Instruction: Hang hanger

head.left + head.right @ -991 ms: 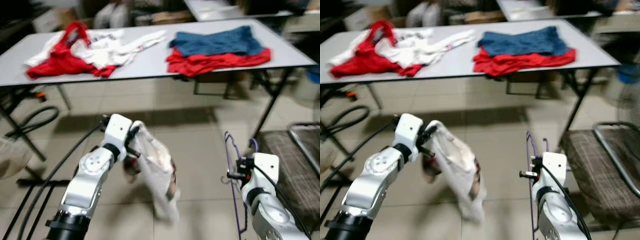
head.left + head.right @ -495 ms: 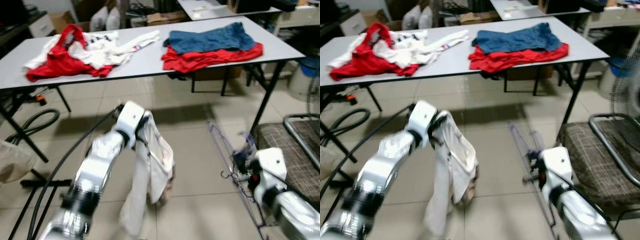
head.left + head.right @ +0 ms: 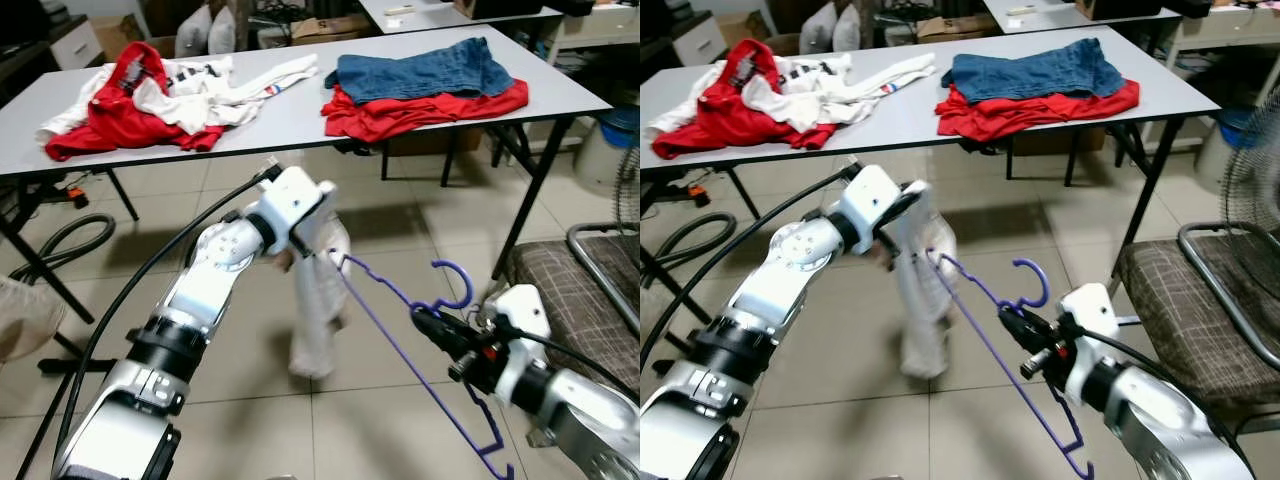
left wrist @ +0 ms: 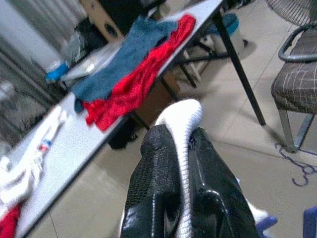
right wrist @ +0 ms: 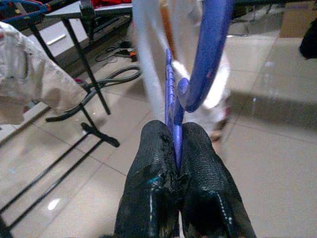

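My left gripper [image 4: 181, 163] pinches the white garment [image 3: 318, 300] (hanging limp above the floor). My right gripper [image 5: 174, 163] clamps the purple hanger [image 3: 400, 300], its tip touching the cloth.

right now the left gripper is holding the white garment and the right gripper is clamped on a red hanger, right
Not quite: the hanger is purple, not red, as the left eye view and the right wrist view show. The rest holds: the left gripper is shut on the white garment, and the right gripper is clamped on the hanger.
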`<state>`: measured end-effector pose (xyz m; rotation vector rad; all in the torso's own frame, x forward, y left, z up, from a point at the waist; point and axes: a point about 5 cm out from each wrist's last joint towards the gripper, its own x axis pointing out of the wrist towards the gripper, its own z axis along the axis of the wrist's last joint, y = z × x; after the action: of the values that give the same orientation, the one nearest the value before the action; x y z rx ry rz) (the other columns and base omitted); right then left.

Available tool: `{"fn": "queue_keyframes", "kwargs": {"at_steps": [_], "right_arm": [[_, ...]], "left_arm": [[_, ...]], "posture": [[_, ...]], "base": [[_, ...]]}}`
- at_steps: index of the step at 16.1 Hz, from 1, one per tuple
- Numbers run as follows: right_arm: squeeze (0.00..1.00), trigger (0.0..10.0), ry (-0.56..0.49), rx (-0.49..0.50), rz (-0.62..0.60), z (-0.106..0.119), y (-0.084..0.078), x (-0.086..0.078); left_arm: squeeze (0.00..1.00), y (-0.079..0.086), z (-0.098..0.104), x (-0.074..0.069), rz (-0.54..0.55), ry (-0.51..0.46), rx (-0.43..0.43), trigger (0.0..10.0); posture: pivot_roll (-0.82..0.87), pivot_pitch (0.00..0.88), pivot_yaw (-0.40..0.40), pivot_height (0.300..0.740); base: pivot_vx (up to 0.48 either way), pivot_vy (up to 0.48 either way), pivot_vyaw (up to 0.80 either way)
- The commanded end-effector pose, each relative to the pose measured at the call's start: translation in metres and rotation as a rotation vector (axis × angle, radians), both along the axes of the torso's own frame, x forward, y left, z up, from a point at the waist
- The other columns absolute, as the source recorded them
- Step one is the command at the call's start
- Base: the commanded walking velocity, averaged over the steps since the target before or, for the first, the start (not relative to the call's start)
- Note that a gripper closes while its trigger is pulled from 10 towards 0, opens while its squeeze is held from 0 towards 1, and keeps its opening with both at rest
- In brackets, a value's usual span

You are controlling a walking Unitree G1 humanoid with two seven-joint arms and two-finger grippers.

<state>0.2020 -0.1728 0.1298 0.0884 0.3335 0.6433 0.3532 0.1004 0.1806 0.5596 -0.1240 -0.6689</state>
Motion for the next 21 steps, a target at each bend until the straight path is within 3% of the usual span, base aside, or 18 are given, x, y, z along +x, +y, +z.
{"fn": "queue_keyframes", "kwargs": {"at_steps": [1,4,6,9,12,17,21], "right_arm": [[0.0,10.0,0.056,0.038,-0.076,-0.006,-0.002,0.012],[0.0,10.0,0.113,0.132,-0.142,-0.008,-0.002,0.022],[0.0,10.0,0.13,0.2,-0.116,-0.004,0.001,0.022],[0.0,10.0,0.192,0.22,-0.055,-0.008,0.003,0.017],[0.0,10.0,0.254,0.201,-0.022,-0.018,0.007,0.02],[0.0,10.0,0.358,0.263,-0.077,-0.027,0.002,0.025],[0.0,10.0,0.554,0.372,-0.227,-0.057,0.001,0.02]], "left_arm": [[0.0,0.001,0.004,0.001,-0.053,-0.058,0.084,10.0],[0.0,0.0,0.004,-0.003,-0.099,-0.092,0.142,10.0],[0.0,0.0,0.003,-0.004,-0.087,-0.131,0.174,10.0],[0.0,-0.005,0.006,-0.007,-0.116,-0.154,0.135,10.0],[0.0,-0.016,0.012,-0.016,-0.227,-0.195,0.131,10.0],[0.0,-0.016,0.026,-0.025,-0.314,-0.309,0.166,10.0],[0.0,-0.024,0.041,-0.043,-0.44,-0.397,0.177,10.0]], "posture": [[0.0,0.034,0.12,0.74],[0.0,0.037,0.103,0.74],[0.01,0.036,0.08,0.74],[0.01,0.034,0.072,0.74],[0.01,0.035,0.063,0.74],[0.02,0.036,0.046,0.74],[0.02,0.042,0.04,0.74]], "base": [[0.0,0.0,0.0],[0.0,0.0,0.0],[0.0,0.0,0.0],[0.0,0.0,0.0],[0.0,0.0,0.0],[0.0,0.0,0.0],[0.0,0.0,0.0]]}}
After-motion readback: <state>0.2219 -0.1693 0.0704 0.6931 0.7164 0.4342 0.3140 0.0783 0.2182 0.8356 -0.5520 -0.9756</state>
